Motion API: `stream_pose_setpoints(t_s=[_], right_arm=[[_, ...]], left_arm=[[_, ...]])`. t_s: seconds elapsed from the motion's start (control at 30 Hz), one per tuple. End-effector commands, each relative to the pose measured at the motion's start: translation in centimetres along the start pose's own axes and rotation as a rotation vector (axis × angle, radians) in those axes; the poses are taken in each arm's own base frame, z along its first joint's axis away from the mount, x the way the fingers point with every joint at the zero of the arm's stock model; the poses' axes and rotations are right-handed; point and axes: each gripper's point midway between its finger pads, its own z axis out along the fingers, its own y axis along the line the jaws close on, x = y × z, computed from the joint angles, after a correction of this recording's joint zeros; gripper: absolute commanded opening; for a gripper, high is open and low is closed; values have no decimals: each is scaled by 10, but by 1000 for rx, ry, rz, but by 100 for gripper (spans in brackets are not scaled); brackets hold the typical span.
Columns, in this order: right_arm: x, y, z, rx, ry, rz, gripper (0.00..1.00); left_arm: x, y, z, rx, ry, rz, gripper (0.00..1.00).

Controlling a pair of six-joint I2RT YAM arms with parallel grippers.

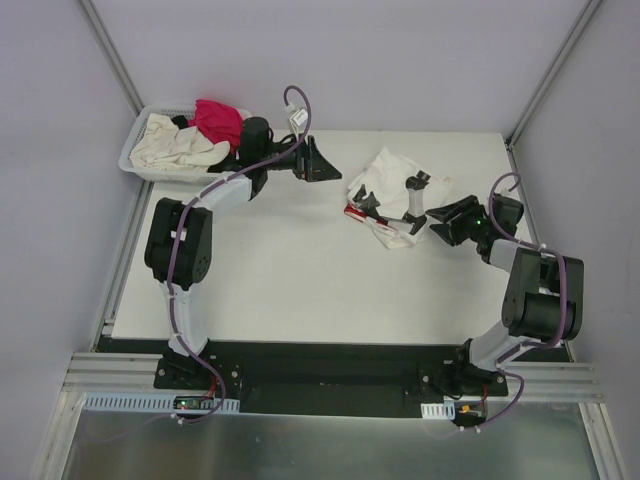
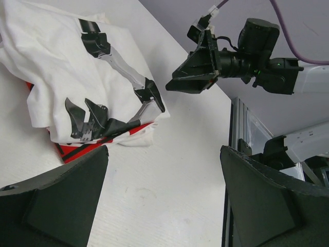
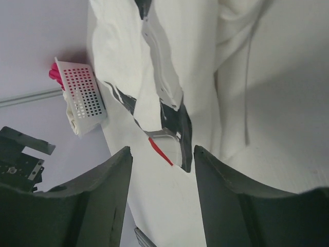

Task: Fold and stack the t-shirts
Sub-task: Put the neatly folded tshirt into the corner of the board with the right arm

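A crumpled white t-shirt [image 1: 392,188] with black and red print lies on the table at the back right. It also shows in the left wrist view, t-shirt [image 2: 56,56], and in the right wrist view, t-shirt [image 3: 205,56]. My right gripper [image 1: 438,221] stands open just right of it, with the shirt's hem showing between the right gripper [image 3: 162,177] fingers. My left gripper [image 1: 328,166] hovers open to the shirt's left, holding nothing; the left gripper [image 2: 164,195] frames bare table. More t-shirts, cream [image 1: 175,145], magenta [image 1: 218,120] and black, fill the basket.
A white slotted basket [image 1: 135,165] sits at the table's back left corner; the basket [image 3: 82,98] shows in the right wrist view too. The table's right edge and a metal rail [image 2: 239,128] run close behind the right arm [image 2: 257,51].
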Motion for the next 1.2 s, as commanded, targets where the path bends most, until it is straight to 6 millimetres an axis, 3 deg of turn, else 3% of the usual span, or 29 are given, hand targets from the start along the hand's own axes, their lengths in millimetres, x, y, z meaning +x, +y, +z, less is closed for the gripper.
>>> stream_pose_setpoints(t_s=[0.0,0.3,0.7,1.17], right_arm=[[-1,-6,0,9,-9,-31,55],[2,-37,1,51,8,27,58],[1,-66,28,76,26,99,58],[5,-40,63,51,42,75,54]], left_arm=[[-29,-52,-8,78,-35,135,89],[-32,-46,-5,93,-35,113,89],[-44,-37,-3,108,-38,96,89],[-52,-25,-10,97,-48,77,89]])
